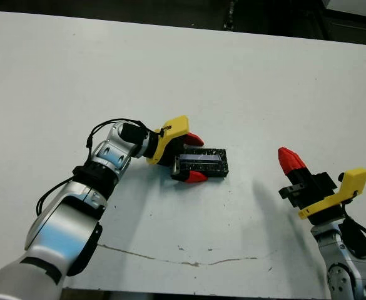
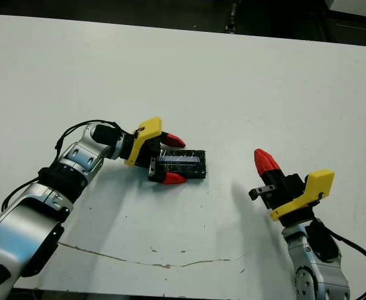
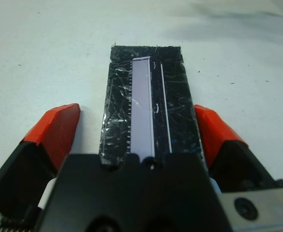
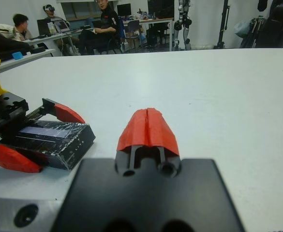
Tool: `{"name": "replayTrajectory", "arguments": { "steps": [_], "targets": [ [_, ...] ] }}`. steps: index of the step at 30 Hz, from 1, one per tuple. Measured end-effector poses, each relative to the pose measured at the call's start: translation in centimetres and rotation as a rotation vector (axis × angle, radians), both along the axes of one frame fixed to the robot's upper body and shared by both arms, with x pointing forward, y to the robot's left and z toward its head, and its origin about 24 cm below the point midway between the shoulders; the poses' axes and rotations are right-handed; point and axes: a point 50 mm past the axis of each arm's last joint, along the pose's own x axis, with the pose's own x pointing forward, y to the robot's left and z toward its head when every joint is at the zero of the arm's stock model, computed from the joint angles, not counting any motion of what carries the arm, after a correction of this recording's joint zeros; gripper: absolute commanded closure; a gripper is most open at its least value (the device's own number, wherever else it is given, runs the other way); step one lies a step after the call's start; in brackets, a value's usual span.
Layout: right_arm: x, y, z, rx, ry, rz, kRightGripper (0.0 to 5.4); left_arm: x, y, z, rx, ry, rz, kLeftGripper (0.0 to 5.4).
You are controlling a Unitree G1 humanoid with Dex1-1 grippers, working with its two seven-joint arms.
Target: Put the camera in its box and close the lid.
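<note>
Between the left gripper's (image 1: 192,157) spread red fingertips (image 3: 56,126) lies the closed box, flat on the white table (image 1: 245,81), a gap showing beside only one tip. At four o'clock from it, well apart, the right gripper (image 1: 290,160) has its fingers pressed together, holding nothing.

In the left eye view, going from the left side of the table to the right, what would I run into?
Left arm → left gripper, fingers either side of the lidded box → bare table → right gripper, red tips together.
</note>
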Motion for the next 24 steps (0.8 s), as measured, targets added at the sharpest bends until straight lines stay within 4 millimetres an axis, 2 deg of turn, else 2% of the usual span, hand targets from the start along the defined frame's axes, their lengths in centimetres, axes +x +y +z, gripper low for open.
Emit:
{"name": "replayTrajectory", "arguments": {
  "steps": [6, 24],
  "targets": [
    [0.0, 0.0, 0.0, -0.001, -0.001, 0.001, 5.4, -0.9, 1.7, 0.0, -0.034, 0.02, 0.002, 0.01],
    [0.1, 0.0, 0.1, 0.011, 0.003, 0.007, 5.4, -1.9, 11.3, 0.7, 0.0, 0.012, 0.247, 0.01]
  ]
}}
